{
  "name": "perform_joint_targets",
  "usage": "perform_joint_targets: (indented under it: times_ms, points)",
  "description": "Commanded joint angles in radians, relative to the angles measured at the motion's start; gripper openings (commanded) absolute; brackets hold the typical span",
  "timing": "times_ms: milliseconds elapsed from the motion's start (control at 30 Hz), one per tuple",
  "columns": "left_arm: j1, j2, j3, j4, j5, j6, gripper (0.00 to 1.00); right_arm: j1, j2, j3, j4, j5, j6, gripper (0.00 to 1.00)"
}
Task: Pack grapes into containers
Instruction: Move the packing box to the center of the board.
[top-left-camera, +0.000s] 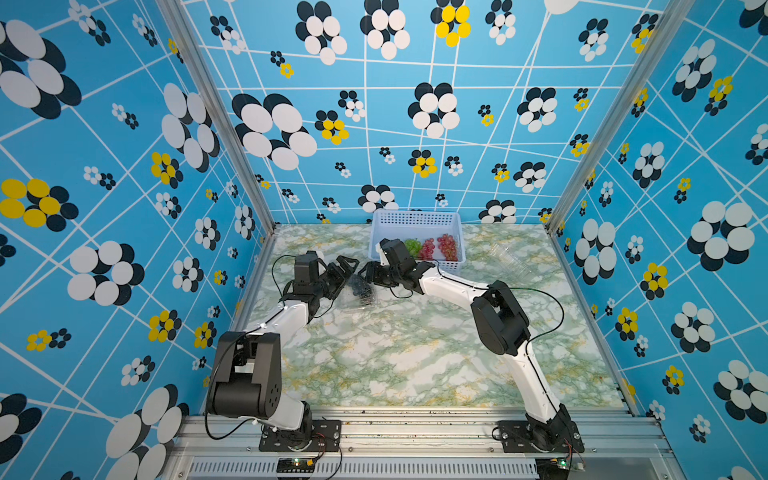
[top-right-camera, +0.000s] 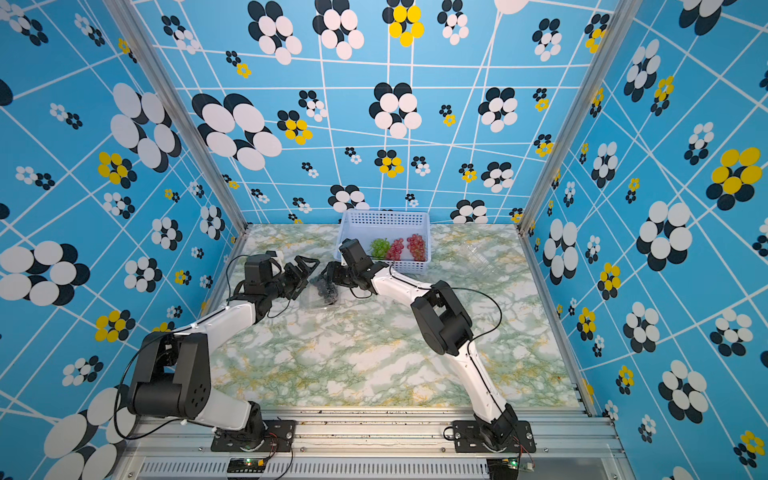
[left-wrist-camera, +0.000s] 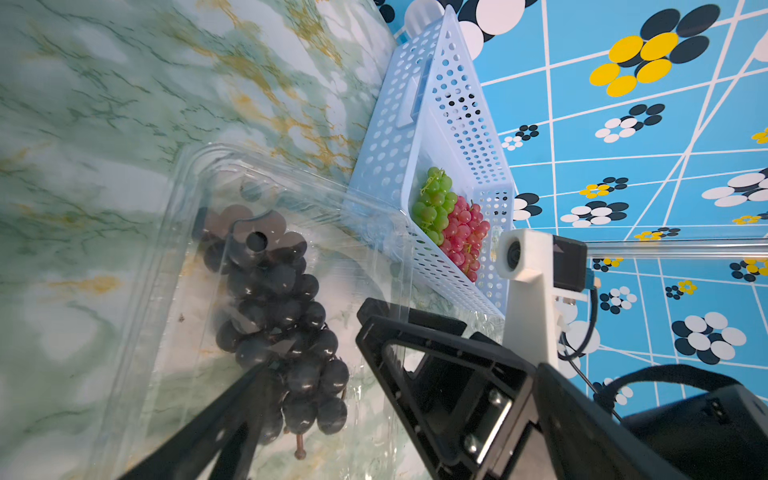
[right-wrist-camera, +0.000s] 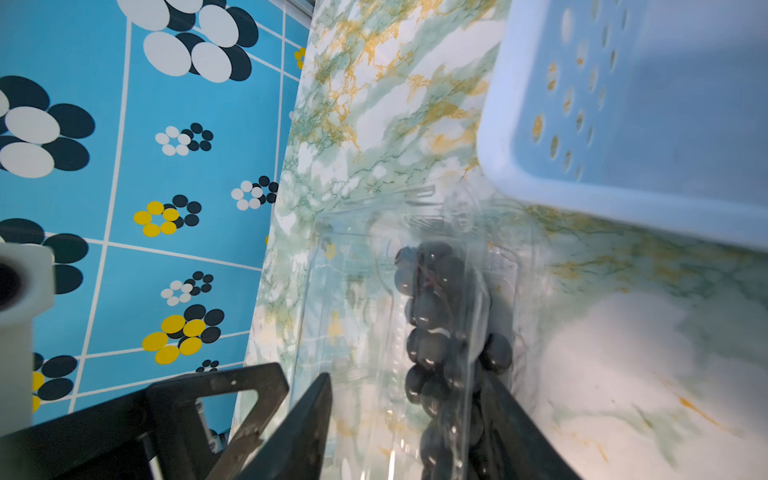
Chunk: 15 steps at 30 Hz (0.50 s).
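A dark purple bunch of grapes (top-left-camera: 358, 289) (left-wrist-camera: 274, 307) (right-wrist-camera: 432, 316) lies inside a clear container (top-left-camera: 357, 301) (left-wrist-camera: 174, 249) (right-wrist-camera: 345, 291) on the marble table. My left gripper (top-left-camera: 347, 270) (left-wrist-camera: 316, 345) is wide open at the container's left side, one finger beside the grapes. My right gripper (top-left-camera: 368, 276) (right-wrist-camera: 409, 376) has its jaws part way apart around the container's far end, one finger next to the grapes. Whether they press on it is unclear. A green bunch (top-left-camera: 412, 246) and two red bunches (top-left-camera: 428, 248) lie in the basket.
The light-blue perforated basket (top-left-camera: 415, 214) stands against the back wall, just behind my right wrist. More clear containers (top-left-camera: 505, 253) sit to the basket's right. Patterned walls enclose the table on three sides.
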Motion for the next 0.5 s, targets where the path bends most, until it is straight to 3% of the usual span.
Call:
perform_joint_targets:
  times_ms: [0,267,467]
  points:
    - [-0.006,0.017,0.021,0.037,-0.003,-0.006,1.00,-0.012,-0.067,-0.031,0.016,0.011,-0.012,0.59]
    - [-0.007,0.037,0.004,0.058,-0.010,-0.007,1.00,-0.020,-0.127,-0.110,0.037,0.018,-0.013,0.59]
    - [-0.010,0.058,-0.001,0.072,-0.008,-0.004,1.00,-0.021,-0.217,-0.231,0.067,0.030,-0.018,0.66]
